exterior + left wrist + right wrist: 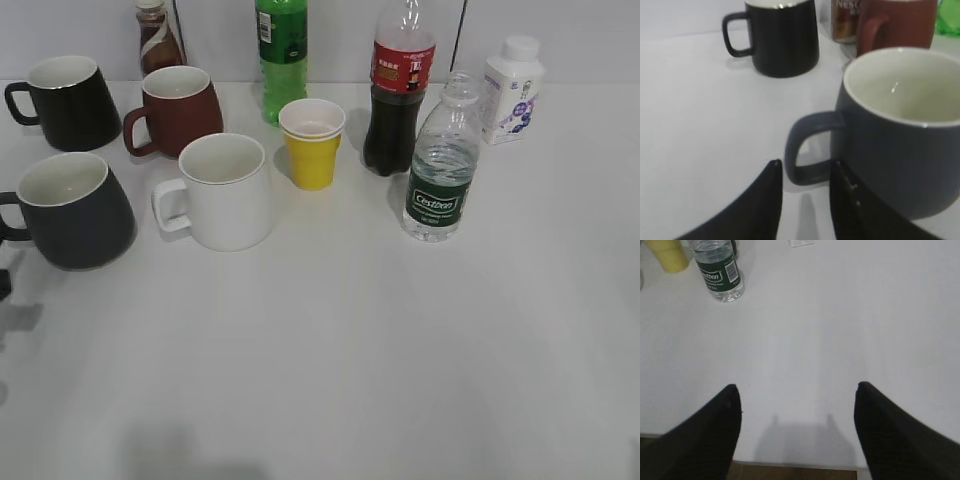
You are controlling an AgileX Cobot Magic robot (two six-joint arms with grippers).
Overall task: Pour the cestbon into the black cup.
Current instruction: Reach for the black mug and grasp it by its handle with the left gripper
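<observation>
White bench (330,360) carrying drinkware and bottles. The cestbon (440,165) stands upright, uncapped, right of centre, just in front of a cola bottle (398,90). The black cup (72,208) sits at the left edge, beside a white mug (225,190). Left pincer (805,167): jaws narrowly parted, just short of the cup's handle (807,150), gripping nothing. Right pincer (796,392): jaws wide, empty, well apart from the bottle.

1. you have the cestbon (439,170) right of centre in the frame, in front of the cola bottle (397,90).
2. the black cup (70,208) sits at the left edge, the white mug (222,190) to its right.
3. the paper cup (312,143) stands between mug and cestbon.
</observation>
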